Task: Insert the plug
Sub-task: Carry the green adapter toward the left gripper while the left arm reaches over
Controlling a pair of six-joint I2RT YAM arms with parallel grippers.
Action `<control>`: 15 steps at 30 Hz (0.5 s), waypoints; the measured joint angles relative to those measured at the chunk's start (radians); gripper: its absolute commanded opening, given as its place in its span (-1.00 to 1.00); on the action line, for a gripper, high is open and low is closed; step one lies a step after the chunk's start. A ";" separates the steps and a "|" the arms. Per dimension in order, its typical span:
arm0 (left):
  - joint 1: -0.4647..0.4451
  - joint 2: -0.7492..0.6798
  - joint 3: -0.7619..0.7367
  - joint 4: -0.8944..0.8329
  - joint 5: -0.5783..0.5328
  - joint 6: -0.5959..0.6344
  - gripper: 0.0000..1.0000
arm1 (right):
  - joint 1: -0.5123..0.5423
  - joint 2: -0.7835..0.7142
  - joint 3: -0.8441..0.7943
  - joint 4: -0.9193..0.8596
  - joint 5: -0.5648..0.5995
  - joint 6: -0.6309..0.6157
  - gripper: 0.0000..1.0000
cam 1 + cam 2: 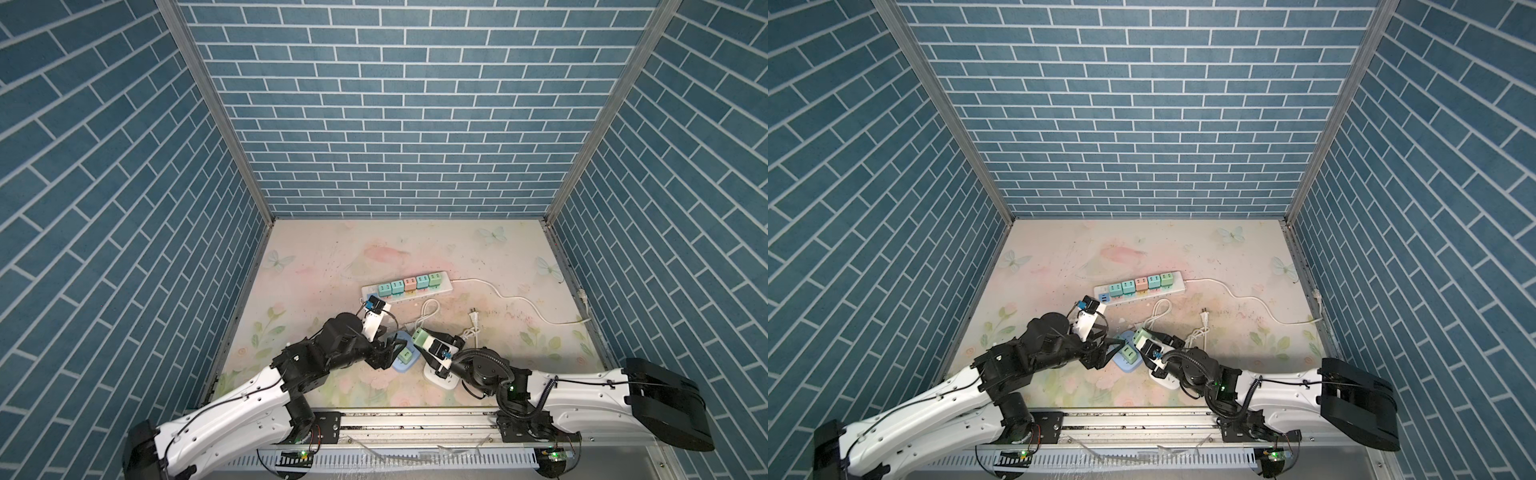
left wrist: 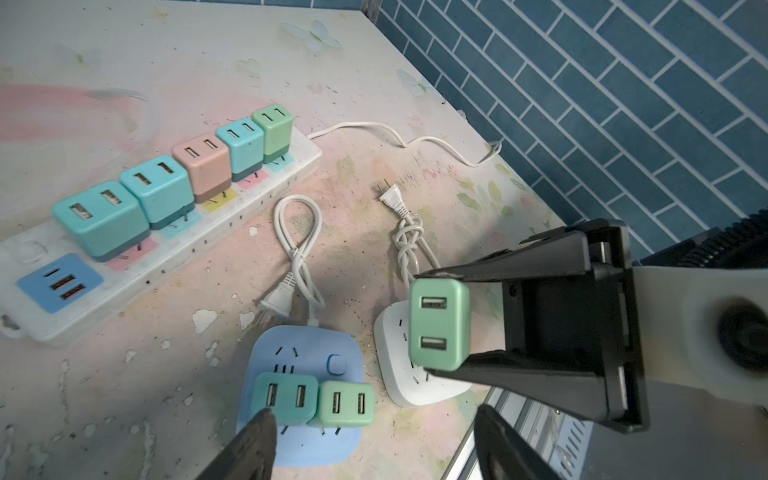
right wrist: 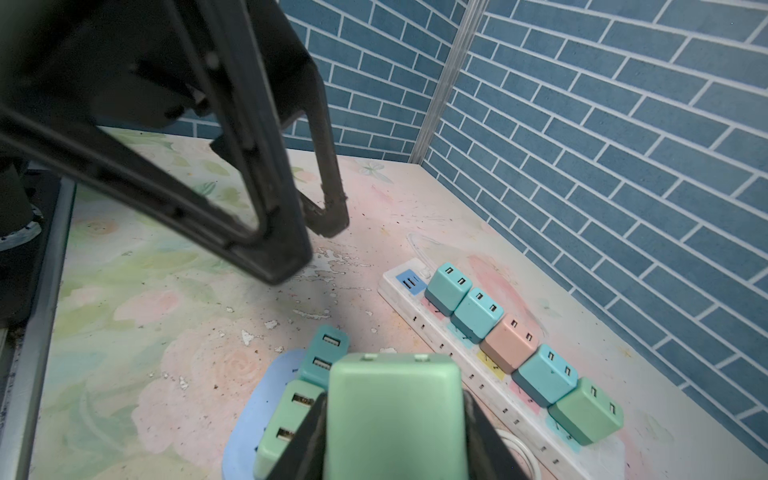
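Long strip [image 1: 445,277]: at the back of the surface [image 1: 332,257], with five plugs seated in a row.
Left fingers [image 2: 257,440]: the left gripper [image 2: 374,413] is spread wide and holds nothing. It hangs high over the blue block, its tips well above the teal plug [image 2: 284,397]; there is no contact.
Blue block [image 2: 307,340]: two plugs are in, the teal one and a green one [image 2: 347,403]; sockets at its far end are free.
Green plug [image 3: 395,407]: the one in hand, up in the air above the white block, its prongs hidden.
Right fingers [image 2: 519,378]: the right gripper [image 2: 440,322] pinches the green plug from both sides.
White block [image 2: 395,332]: just right of the blue block, nothing plugged in.
Progress: seven plugs look seated; the held one is not yet in.
Left to do: line it up over a free socket and press it home. I cannot tell which block is meant.
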 measured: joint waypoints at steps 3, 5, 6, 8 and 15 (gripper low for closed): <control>-0.017 0.060 0.024 0.020 -0.015 0.006 0.48 | 0.001 0.008 0.000 0.019 -0.021 -0.009 -1.00; -0.025 0.085 0.032 0.037 -0.019 0.010 0.47 | 0.001 0.008 0.000 0.031 -0.035 -0.018 -1.00; -0.028 0.093 0.035 0.041 -0.019 0.010 0.46 | 0.002 0.008 0.000 0.035 -0.040 -0.019 -1.00; -0.034 0.108 0.041 0.051 -0.018 0.013 0.44 | 0.003 0.008 0.000 0.045 -0.049 -0.024 -1.00; -0.044 0.142 0.048 0.092 0.012 0.014 0.34 | 0.003 0.022 0.002 0.072 -0.069 -0.026 -1.00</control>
